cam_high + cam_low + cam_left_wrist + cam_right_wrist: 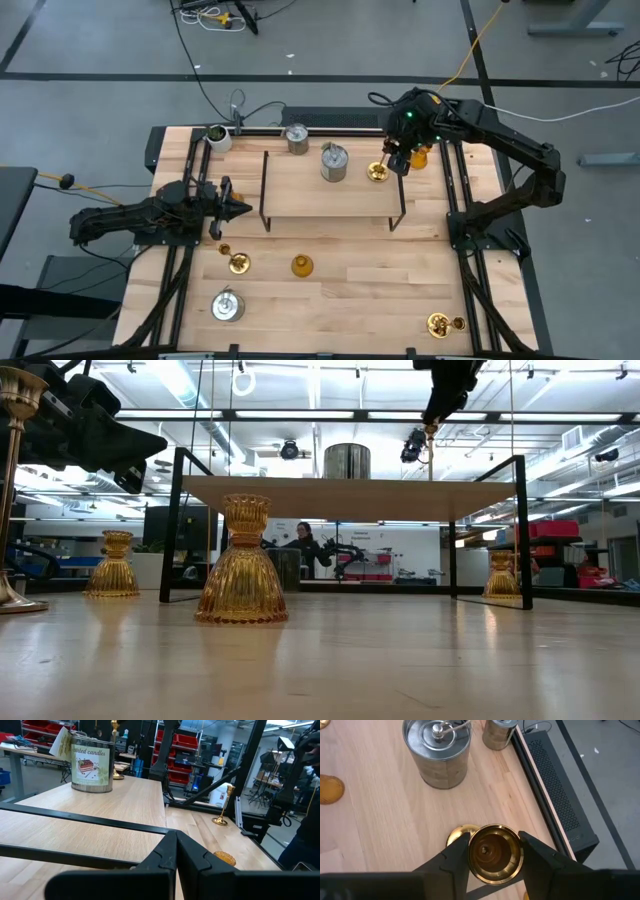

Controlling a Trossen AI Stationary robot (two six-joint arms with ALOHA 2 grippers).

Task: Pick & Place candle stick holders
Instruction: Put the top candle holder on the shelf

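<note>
A gold brass holder (377,172) is on the wooden rack's top (320,195), near its right end. My right gripper (395,160) is above it, shut on its cup (492,852). A silver can holder (334,163) stands on the rack beside it. My left gripper (235,208) is shut and empty, level, at the rack's left end. On the table stand an amber holder (302,265), a gold one (238,262), a silver can (227,305) and another gold one (440,324). My right gripper pinches the gold holder's cup rim (470,851) between its two fingers, one on each side. The fingers come from above, pointing down. The holder is upright, its round base (456,835) below over the rack top; whether the base rests there I cannot tell.
Behind the rack stand a silver can (296,138) and a whitish cup (218,137). An amber holder (418,155) is on the table right of the rack. The rack's black wire sides (265,190) stand between my left gripper and the shelf. A person shows beyond the table (305,540).
</note>
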